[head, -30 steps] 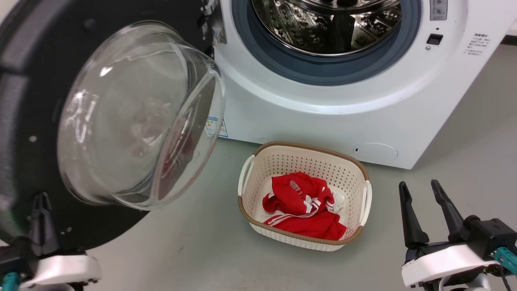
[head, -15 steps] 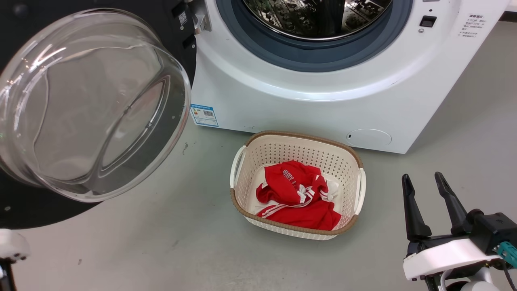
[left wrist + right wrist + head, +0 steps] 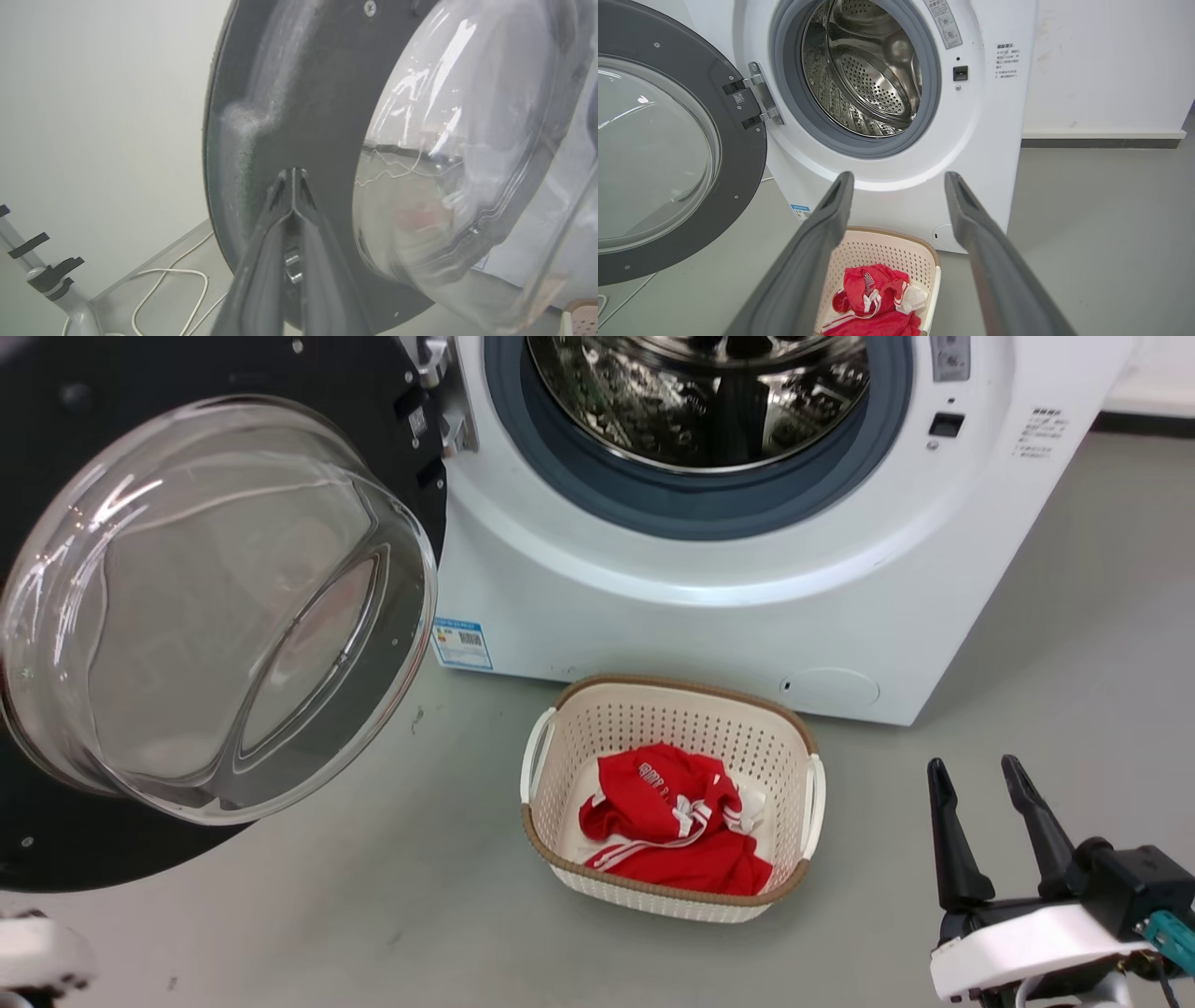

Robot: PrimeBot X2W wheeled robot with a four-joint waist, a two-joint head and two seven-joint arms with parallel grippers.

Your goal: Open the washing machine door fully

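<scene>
Washing machine door (image 3: 215, 607) is pictured swung wide, left of the washing machine (image 3: 709, 607), further than a second ago; opening is judged nearly done. Left end effector (image 3: 292, 186) is closed together beside its rim; right end effector (image 3: 980, 831) is held apart.

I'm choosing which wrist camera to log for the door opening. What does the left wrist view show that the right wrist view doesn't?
The left wrist view adds the left gripper, fingers pressed together, in front of the door and its dark inner face, plus loose white cables. The right wrist view adds the right gripper, fingers apart, the steel drum, the grey gasket and the hinge. Both share the open door and its glass bowl.
</scene>
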